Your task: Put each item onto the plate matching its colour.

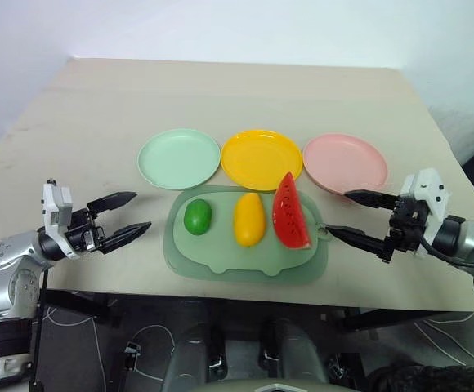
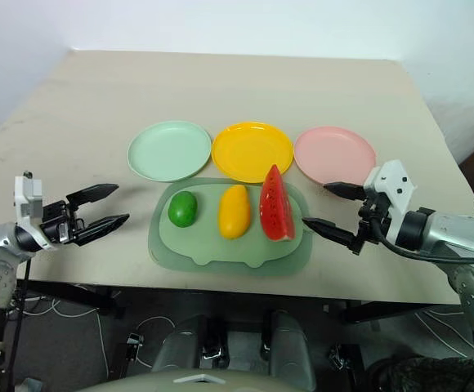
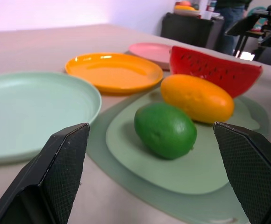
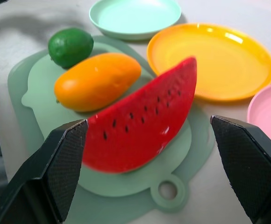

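Both my left hand [image 1: 129, 214] and right hand [image 1: 342, 214] are released, grasping nothing. The watermelon wedge [image 1: 290, 211] stands on its rind edge; a clumsy pinch could topple it against the mango [image 1: 249, 218].

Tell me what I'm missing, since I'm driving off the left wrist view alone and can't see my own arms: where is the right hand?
Observer: The right hand hovers beside the mat, open, near the watermelon wedge.
Operator: And the left hand?
Observer: The left hand is open over bare table, on the lime side.
Operator: Anything on the plates?
Observer: No. The green plate, yellow plate and pink plate are all empty.
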Available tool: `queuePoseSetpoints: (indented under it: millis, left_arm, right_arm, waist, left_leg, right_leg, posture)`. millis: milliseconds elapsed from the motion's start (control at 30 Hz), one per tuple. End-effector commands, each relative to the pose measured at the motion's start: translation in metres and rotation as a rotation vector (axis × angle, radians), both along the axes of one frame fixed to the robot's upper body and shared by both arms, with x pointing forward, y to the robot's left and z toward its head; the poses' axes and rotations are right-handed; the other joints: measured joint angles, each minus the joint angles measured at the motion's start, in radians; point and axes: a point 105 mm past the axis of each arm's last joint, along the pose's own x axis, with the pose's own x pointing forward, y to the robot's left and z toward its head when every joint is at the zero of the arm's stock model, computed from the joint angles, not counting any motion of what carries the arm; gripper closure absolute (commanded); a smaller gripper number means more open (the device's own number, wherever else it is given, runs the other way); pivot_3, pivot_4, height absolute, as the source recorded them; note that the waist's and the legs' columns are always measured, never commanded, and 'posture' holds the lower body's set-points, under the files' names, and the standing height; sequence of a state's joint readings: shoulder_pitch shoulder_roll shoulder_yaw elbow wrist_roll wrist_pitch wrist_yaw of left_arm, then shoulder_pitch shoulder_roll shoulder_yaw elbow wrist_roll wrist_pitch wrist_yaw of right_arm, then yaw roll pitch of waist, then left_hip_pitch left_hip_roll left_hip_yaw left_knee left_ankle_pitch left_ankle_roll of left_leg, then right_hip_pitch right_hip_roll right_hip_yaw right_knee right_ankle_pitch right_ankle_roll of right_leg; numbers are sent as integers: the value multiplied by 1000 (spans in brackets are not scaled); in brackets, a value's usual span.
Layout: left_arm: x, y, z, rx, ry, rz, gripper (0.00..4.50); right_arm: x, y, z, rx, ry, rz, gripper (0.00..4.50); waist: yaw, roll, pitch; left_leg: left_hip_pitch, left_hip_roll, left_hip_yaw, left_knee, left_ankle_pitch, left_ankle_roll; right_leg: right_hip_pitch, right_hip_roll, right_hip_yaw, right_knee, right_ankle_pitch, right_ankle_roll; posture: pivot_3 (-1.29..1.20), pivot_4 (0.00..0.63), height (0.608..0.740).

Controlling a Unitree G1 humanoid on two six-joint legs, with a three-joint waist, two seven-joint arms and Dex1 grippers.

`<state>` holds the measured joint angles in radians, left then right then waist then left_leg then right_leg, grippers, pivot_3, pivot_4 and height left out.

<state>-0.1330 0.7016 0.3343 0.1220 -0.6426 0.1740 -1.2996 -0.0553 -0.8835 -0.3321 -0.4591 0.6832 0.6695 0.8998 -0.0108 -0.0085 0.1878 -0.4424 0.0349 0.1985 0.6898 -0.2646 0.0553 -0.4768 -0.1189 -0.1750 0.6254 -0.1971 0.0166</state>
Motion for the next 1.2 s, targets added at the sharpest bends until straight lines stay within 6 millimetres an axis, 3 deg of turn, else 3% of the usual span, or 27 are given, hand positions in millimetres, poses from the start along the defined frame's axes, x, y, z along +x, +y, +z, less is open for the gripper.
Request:
queuePoseSetpoints:
  millis: [33, 333, 600, 733, 967, 1200]
  left_arm:
    - [-3, -4, 10, -4, -33, -22, 39]
    - [-6, -11, 7, 2, -31, -37, 39]
    - [0, -26, 1, -24, -29, -61, 39]
    - [0, -26, 4, -25, -35, -91, 39]
    - [2, -33, 4, -5, -41, -138, 39]
    - [8, -39, 7, -8, -64, -156, 39]
  right_arm:
    - [-1, 1, 11, -13, -42, 20, 0]
    - [9, 2, 25, 88, -4, -33, 0]
    - [9, 20, 66, 254, -6, -7, 0]
    - [25, 37, 66, 208, 141, -74, 0]
    - [46, 46, 60, 164, 339, -160, 0]
    - [65, 56, 31, 89, 487, -271, 0]
  waist:
    - [1, 0, 0]
    - [-1, 0, 0]
    - [1, 0, 0]
    - [-7, 0, 0]
    - [-4, 0, 0]
    - [-3, 1, 0]
  left_leg:
    - [0, 0, 0, 0, 0, 0]
    - [0, 0, 0, -1, 0, 0]
    - [0, 0, 0, -1, 0, 0]
    - [0, 0, 1, -1, 0, 0]
    - [-2, 0, 2, -1, 0, 0]
    - [-2, 0, 4, -1, 1, -1]
  right_leg:
    - [0, 0, 0, 0, 0, 0]
    - [0, 0, 0, 0, 0, 0]
    - [0, 0, 0, -1, 1, -1]
    - [-1, 0, 1, 0, 2, -3]
    - [-4, 0, 1, 2, 2, -3]
    - [-4, 0, 2, 4, 3, -3]
  posture:
    - [0, 150, 696]
    - [0, 150, 696]
    - [0, 150, 696]
    - [0, 150, 696]
    - [0, 150, 696]
    - [0, 150, 696]
